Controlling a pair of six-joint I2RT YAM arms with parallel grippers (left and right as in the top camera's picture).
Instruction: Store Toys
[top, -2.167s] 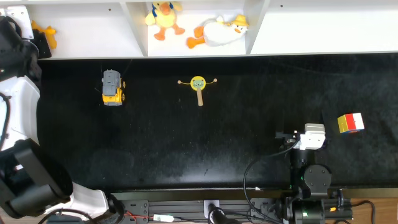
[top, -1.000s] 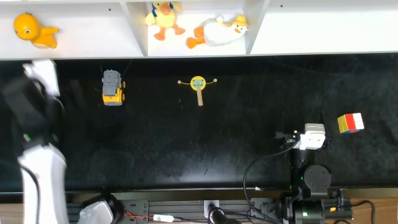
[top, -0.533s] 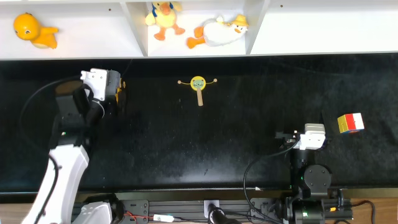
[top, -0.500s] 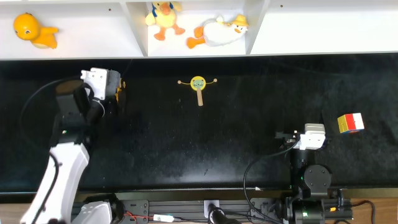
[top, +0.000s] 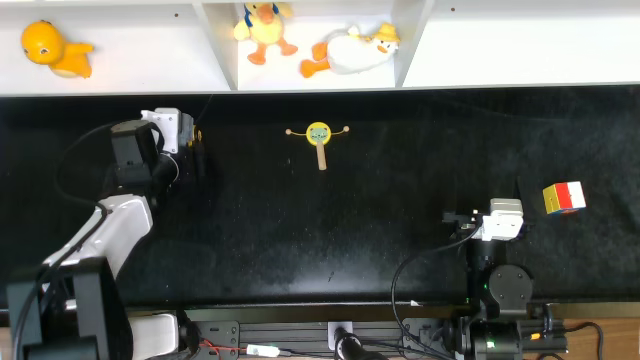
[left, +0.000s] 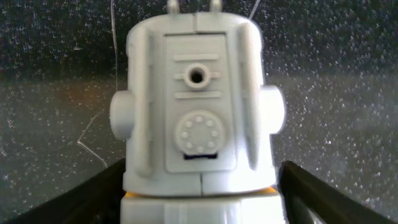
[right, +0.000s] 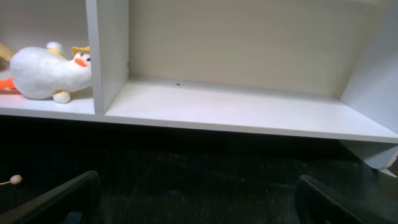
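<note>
Locating the toy truck (left: 199, 118) comes first, says A; where does it stand?

B: On the black desk (top: 400, 250), directly between the two fingers of the left claw (left: 199, 202). Its grey cab is toward the claw and a strip of its yellow body sits at the fingers' level.

A: And the state of that claw?

B: Released. Its fingers are spread wide, one on each side of the truck. Whether the pads touch the truck's sides cannot be judged.

A: What lies around it?

B: Well off to the claw's right, on the desk, lies a yellow-green rattle (top: 319, 135) with a wooden handle. Beyond the claw runs the white shelf (top: 520, 50). An orange duck (top: 50, 45) sits in the compartment ahead and to the claw's left. A yellow plush duck (top: 265, 25) and a white plush duck (top: 350, 50) share the compartment ahead and to its right.

A: The right claw (right: 199, 202)?

B: Also released, with its fingers set far apart above bare desk, facing the shelf. The white plush duck is ahead of it to the left. A multicoloured cube (top: 563, 198) rests on the desk near the claw, to its right.
</note>
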